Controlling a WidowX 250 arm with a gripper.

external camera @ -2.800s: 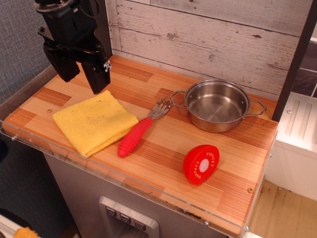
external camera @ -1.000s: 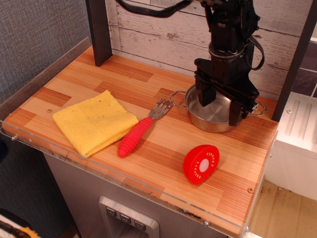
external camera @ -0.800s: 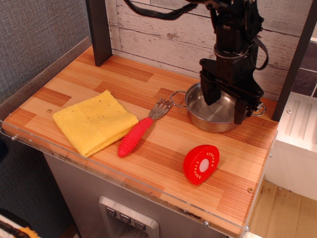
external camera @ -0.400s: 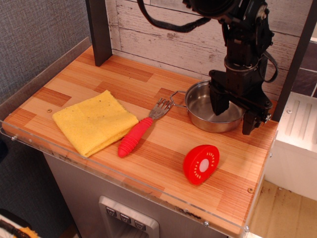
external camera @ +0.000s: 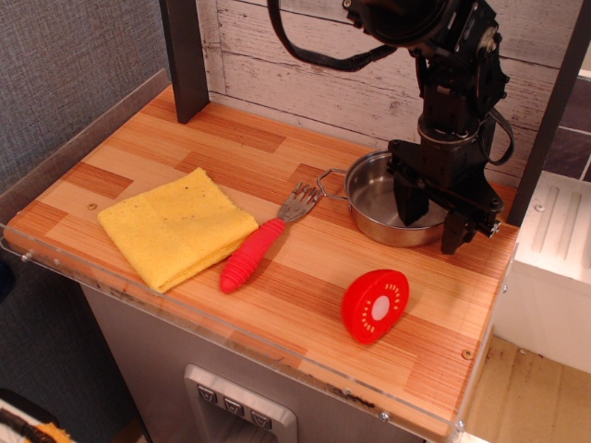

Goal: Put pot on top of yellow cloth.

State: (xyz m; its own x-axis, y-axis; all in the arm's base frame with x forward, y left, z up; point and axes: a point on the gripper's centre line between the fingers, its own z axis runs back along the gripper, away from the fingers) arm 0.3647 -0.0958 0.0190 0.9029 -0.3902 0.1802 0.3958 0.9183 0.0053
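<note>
The shiny steel pot [external camera: 374, 198] stands at the back right of the wooden counter, its left wire handle showing. My black gripper [external camera: 434, 220] is open and down over the pot's right rim: one finger reaches inside the pot, the other [external camera: 457, 231] hangs outside its right wall. The right handle is hidden behind the gripper. The folded yellow cloth [external camera: 175, 226] lies flat at the front left, well apart from the pot.
A fork with a red ribbed handle [external camera: 254, 251] lies between cloth and pot. A red round toy slice [external camera: 374, 305] stands at the front right. A dark post [external camera: 185, 55] rises at the back left. The plank wall runs behind the counter.
The gripper has come from above the cloth across to the pot, then shifted right and lowered to straddle the pot's right rim. The pot has not moved.
</note>
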